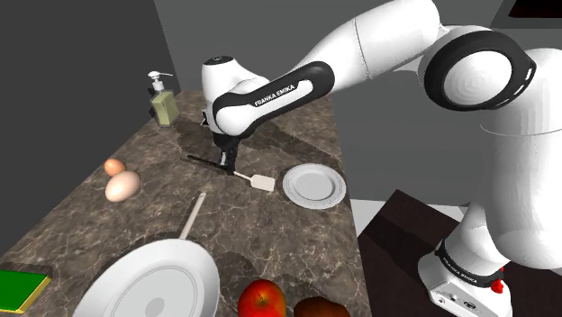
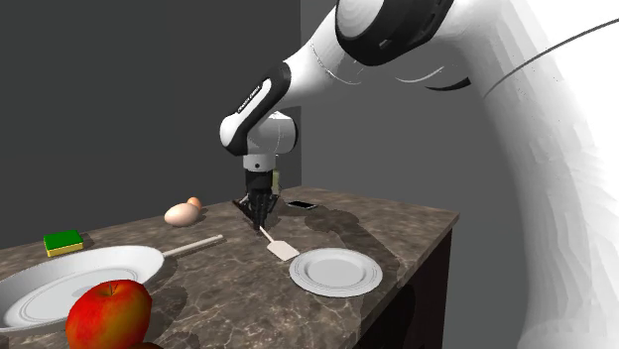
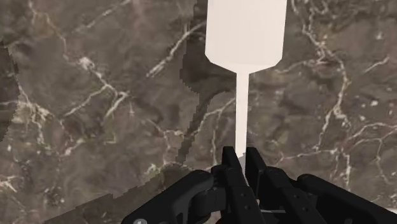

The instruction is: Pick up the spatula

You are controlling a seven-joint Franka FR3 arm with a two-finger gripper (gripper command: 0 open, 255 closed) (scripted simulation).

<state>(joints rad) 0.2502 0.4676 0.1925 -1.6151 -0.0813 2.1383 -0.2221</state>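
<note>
The spatula [image 1: 262,183] has a thin white shaft, a flat white blade and a dark handle end. It is held just above the brown marble counter [image 1: 270,144] between the eggs and the small plate. My black gripper [image 1: 225,162] points straight down and is shut on the spatula near where shaft meets handle. In the wrist view the fingertips [image 3: 230,164] clasp the thin shaft, and the blade [image 3: 245,32] extends away from the gripper [image 3: 242,162] with its shadow offset beside it. The second exterior view shows the gripper [image 2: 258,215] with the blade [image 2: 281,248] slanting down toward the plate.
A small white plate [image 1: 313,185] sits just past the blade, near the counter's edge. Two eggs [image 1: 122,185] lie on the shoulder view's left, a soap dispenser [image 1: 163,101] at the back. A white pan [image 1: 153,284], an apple [image 1: 262,299] and a green sponge [image 1: 20,288] are in front.
</note>
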